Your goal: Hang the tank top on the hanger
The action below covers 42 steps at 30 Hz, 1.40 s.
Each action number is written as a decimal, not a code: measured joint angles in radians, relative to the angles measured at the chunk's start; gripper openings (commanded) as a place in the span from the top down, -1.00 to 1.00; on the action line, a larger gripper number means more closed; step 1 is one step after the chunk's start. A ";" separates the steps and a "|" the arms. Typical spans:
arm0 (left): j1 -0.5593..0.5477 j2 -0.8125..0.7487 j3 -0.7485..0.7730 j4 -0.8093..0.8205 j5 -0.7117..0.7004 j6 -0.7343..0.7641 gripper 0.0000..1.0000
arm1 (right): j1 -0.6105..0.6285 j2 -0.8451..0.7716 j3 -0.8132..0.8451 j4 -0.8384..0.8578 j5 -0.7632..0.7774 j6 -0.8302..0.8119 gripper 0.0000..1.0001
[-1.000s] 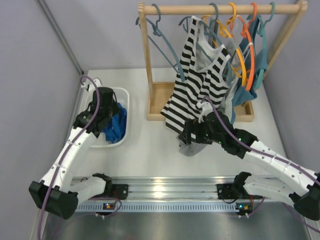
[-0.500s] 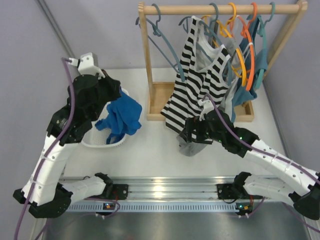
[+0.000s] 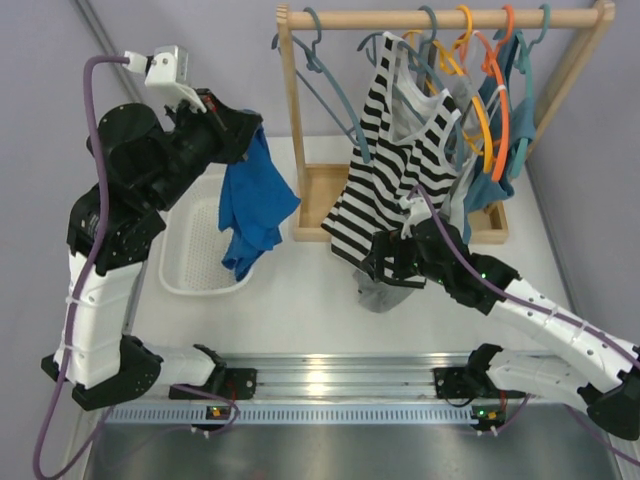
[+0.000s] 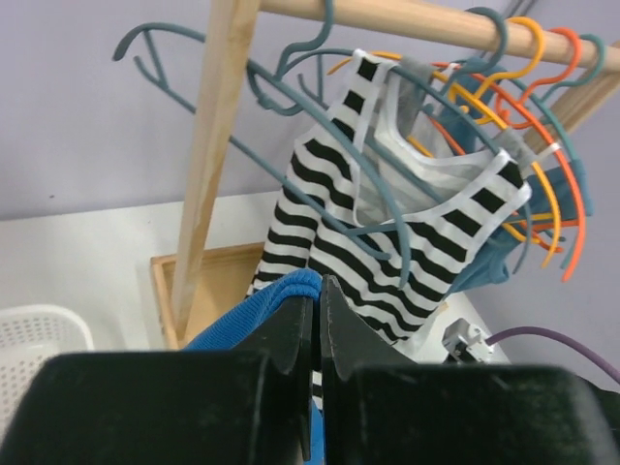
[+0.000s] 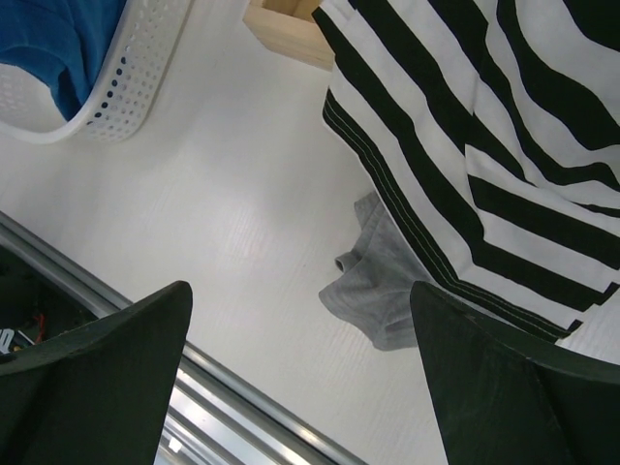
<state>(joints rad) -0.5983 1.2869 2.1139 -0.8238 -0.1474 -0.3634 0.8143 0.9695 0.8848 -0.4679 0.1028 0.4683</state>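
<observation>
My left pincer [image 3: 250, 132] is pressed together on the top edge of the royal-blue tank top [image 3: 256, 198], held high above the table. The top hangs limp, its long axis straight up and down, its lower end pointing into the white perforated basket [image 3: 186, 283] near the right rim. The empty slate-blue hanger [image 3: 340, 105] hangs on the wooden rail [image 3: 440, 18], just right of the rack's post, which stands between it and my cloth. Beyond it hangs the striped top [image 3: 390, 190]. My left wrist view shows only a blue fold at the fingertips [image 4: 308, 308]. My right pincer [image 5: 300, 291] is spread wide and holds nothing, above a grey garment [image 5: 387, 310] that the overhead view half hides.
</observation>
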 measured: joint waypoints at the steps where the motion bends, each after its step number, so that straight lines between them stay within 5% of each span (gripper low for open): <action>1: 0.000 0.015 0.023 -0.001 0.020 0.000 1.00 | 0.000 -0.001 0.000 0.000 0.003 0.001 -0.88; 6: -0.003 0.014 -0.016 0.031 0.100 -0.041 1.00 | 0.000 -0.013 0.000 -0.012 0.014 0.006 -0.87; 12: -0.125 -0.106 -0.484 0.157 0.132 -0.154 1.00 | 0.000 -0.078 0.000 -0.026 0.047 0.014 -0.88; 18: -0.407 -0.025 -0.830 0.286 0.084 -0.283 1.00 | 0.000 -0.137 0.000 -0.072 0.119 0.033 -0.82; 25: -0.616 0.182 -0.874 0.420 0.061 -0.371 1.00 | 0.000 -0.250 -0.001 -0.179 0.230 0.078 -0.85; 32: -0.653 0.249 -0.838 0.510 0.064 -0.409 1.00 | 0.000 -0.342 0.000 -0.263 0.300 0.102 -0.86; 33: -0.655 0.262 -0.825 0.518 0.064 -0.411 0.97 | 0.000 -0.344 0.000 -0.270 0.303 0.104 -0.86; 36: -0.661 0.283 -0.807 0.526 0.042 -0.422 0.31 | 0.000 -0.342 0.000 -0.285 0.304 0.106 -0.85; 42: -0.648 0.227 -0.844 0.505 -0.071 -0.424 0.08 | 0.000 -0.305 -0.001 -0.277 0.274 0.106 -0.79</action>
<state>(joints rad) -1.2465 1.5143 1.2701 -0.3191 -0.2180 -0.7872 0.8143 0.6647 0.8841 -0.7444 0.3767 0.5739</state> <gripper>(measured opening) 0.443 0.911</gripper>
